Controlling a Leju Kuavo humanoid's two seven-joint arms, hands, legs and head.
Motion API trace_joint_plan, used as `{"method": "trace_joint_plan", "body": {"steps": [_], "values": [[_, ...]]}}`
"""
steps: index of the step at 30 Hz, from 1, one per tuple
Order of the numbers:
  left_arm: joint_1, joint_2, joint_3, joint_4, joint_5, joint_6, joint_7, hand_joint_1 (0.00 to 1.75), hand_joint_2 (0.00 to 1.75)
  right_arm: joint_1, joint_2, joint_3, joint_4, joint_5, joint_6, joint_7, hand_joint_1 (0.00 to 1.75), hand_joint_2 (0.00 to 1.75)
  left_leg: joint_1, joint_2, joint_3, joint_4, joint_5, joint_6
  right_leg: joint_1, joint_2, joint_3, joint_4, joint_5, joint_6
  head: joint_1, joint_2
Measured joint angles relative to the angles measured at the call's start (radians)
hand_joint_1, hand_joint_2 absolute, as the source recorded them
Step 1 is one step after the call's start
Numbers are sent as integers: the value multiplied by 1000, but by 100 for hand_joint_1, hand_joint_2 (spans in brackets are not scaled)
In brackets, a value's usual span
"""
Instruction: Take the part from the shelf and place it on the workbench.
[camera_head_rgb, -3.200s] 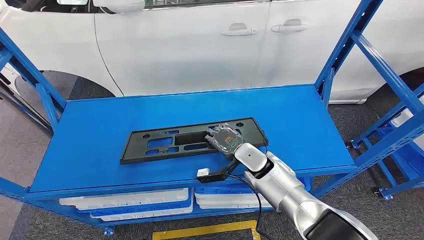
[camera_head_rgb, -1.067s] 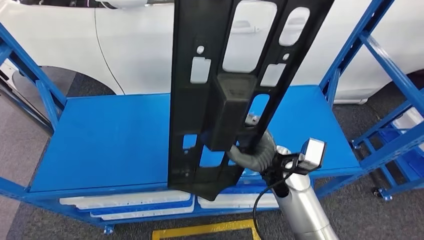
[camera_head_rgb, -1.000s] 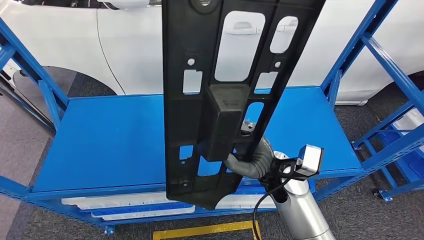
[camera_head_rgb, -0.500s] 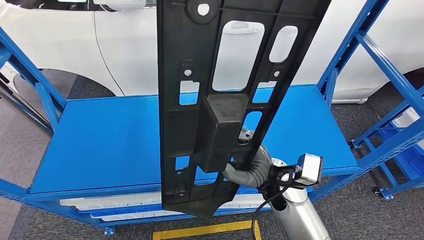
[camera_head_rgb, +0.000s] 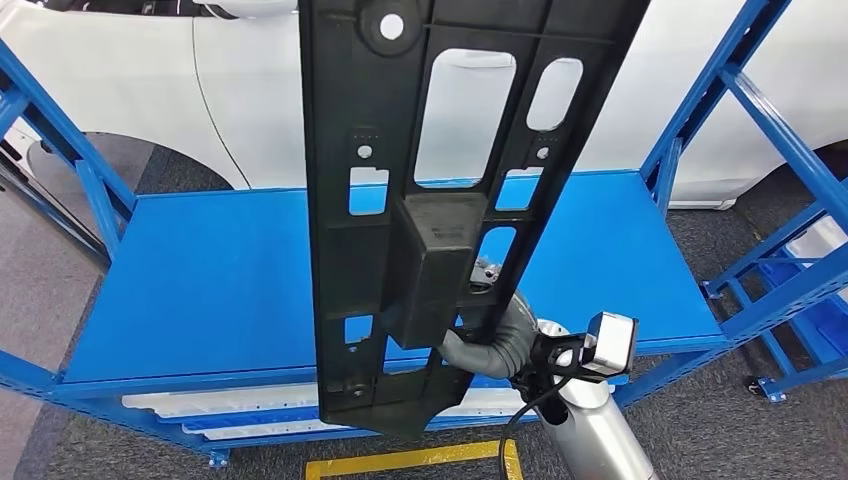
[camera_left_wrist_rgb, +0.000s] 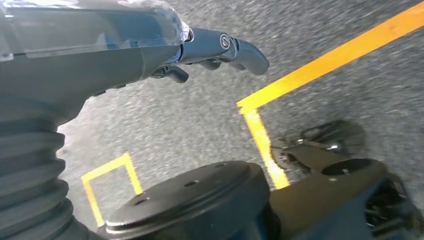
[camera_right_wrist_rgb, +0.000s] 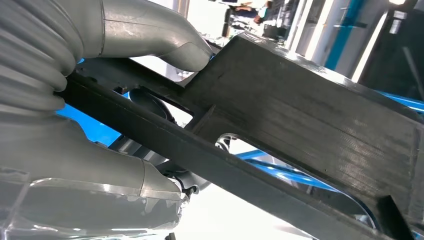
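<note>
The part (camera_head_rgb: 420, 190) is a long black plastic panel with several cut-outs and a raised box at its middle. It stands upright in front of my head camera, clear of the blue shelf (camera_head_rgb: 210, 280). My right hand (camera_head_rgb: 495, 335) grips it near the raised box from behind, mostly hidden by the panel. In the right wrist view the grey thumb (camera_right_wrist_rgb: 175, 47) presses on the black part (camera_right_wrist_rgb: 300, 130). My left hand (camera_left_wrist_rgb: 210, 47) hangs over the grey floor, fingers slightly curled and holding nothing.
The shelf's blue uprights (camera_head_rgb: 700, 90) rise on both sides. A white car (camera_head_rgb: 220, 90) stands behind the shelf. White trays (camera_head_rgb: 240, 405) lie on the lower level. Yellow floor tape (camera_head_rgb: 400, 462) marks the floor in front.
The part lay flat on the shelf under my right hand; now it is lifted upright off it. Over the last second it has sunk a little and drifted left.
</note>
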Motion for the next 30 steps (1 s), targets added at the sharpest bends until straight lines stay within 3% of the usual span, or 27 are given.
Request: {"method": "trace_joint_plan", "body": {"steps": [2, 5, 6, 7, 8, 10, 12, 15, 17, 20, 21, 22, 23, 26, 27, 30], "values": [[-4, -1, 0, 0, 5, 2, -14, 0, 175, -19, 0, 4, -26, -12, -8, 30, 171, 175, 4, 2, 0, -5, 6, 12, -2, 1, -21, 46, -31, 9, 0, 0], [-5, -1, 4, 1, 10, -18, 37, 0, 175, -17, 0, 6, -36, -51, -10, 48, 171, 175, 4, 4, 0, -6, 7, 20, -5, 2, -107, 232, -116, 18, 0, 0], [-4, -2, 6, 1, 12, -22, 45, 0, 175, -6, -1, 7, -28, -48, -8, 35, 171, 175, 3, 3, 0, -5, 7, 21, -6, 2, -129, 275, -125, 20, 0, 0], [-3, -2, 9, 1, 13, -25, 47, 0, 175, 4, -2, 8, -20, -39, -6, 19, 171, 175, 3, 2, 0, -5, 6, 21, -7, 2, -133, 281, -115, 20, 0, 0], [-2, -2, 11, 2, 13, -25, 41, 0, 175, 11, -4, 8, -12, -27, -5, 2, 171, 175, 3, 0, 1, -4, 5, 20, -8, 2, -117, 244, -86, 18, 0, 0], [-3, -2, 15, 2, 14, -21, 9, 0, 175, 11, -7, 10, -8, -5, -5, -21, 171, 175, 1, 0, 4, -1, 1, 16, -7, 2, -50, 105, -18, 10, 0, 0], [-6, -2, 16, 2, 15, -20, -23, 0, 175, -2, -8, 13, -27, -6, -12, 2, 171, 175, -2, 0, 1, 2, -3, 8, -2, 2, -11, 14, 7, 2, 0, 0], [-8, -2, 20, 2, 16, -42, 26, 0, 175, -5, -9, 14, -48, -55, -15, 54, 171, 175, -2, 1, 1, 0, -7, -8, -1, 2, -6, -4, 4, -9, 0, 0], [-4, -1, 23, 2, 18, -47, 46, 0, 175, 7, -10, 14, -35, -53, -11, 25, 171, 175, -1, 1, -11, 34, -33, -17, -6, -1, 1, -14, 7, -21, 0, 0], [-5, -1, 27, 2, 23, -50, 44, 0, 175, 21, -14, 14, -12, -40, -9, -9, 171, 175, 0, 2, -88, 214, -124, -27, -7, -5, 5, -17, 8, -30, 0, 0], [-7, -1, 27, 2, 25, -51, 43, 0, 175, 25, -15, 14, -5, -38, -9, -12, 171, 175, 0, 2, -106, 262, -139, -29, -7, -5, 6, -16, 7, -31, 0, 0], [-9, -1, 27, 2, 25, -53, 43, 0, 175, 28, -17, 14, 1, -38, -9, -12, 171, 175, 0, 2, -107, 276, -134, -30, -7, -5, 6, -15, 7, -31, 0, 0], [-8, -1, 27, 2, 25, -53, 44, 0, 175, 30, -17, 14, 6, -38, -10, -10, 171, 175, 1, 2, -90, 250, -110, -31, -7, -3, 7, -14, 6, -30, 0, 0], [1, 1, 27, 3, 23, -49, 52, 0, 175, 32, -20, 14, 15, -48, -17, -2, 171, 175, 4, 2, -4, 65, -21, -27, -5, 3, 3, -4, 4, -21, 0, 0], [4, 1, 28, 3, 23, -49, 53, 0, 175, 33, -20, 14, 17, -52, -21, 1, 171, 175, 3, 1, 9, 28, -12, -23, -3, 4, -3, -1, 5, -15, 0, 0], [5, 0, 30, 4, 24, -49, 54, 0, 175, 42, -23, 13, 20, -57, -31, 5, 171, 175, 2, -2, 4, 9, -11, -5, 0, 2, -19, 5, 14, 3, 0, 0]]}}
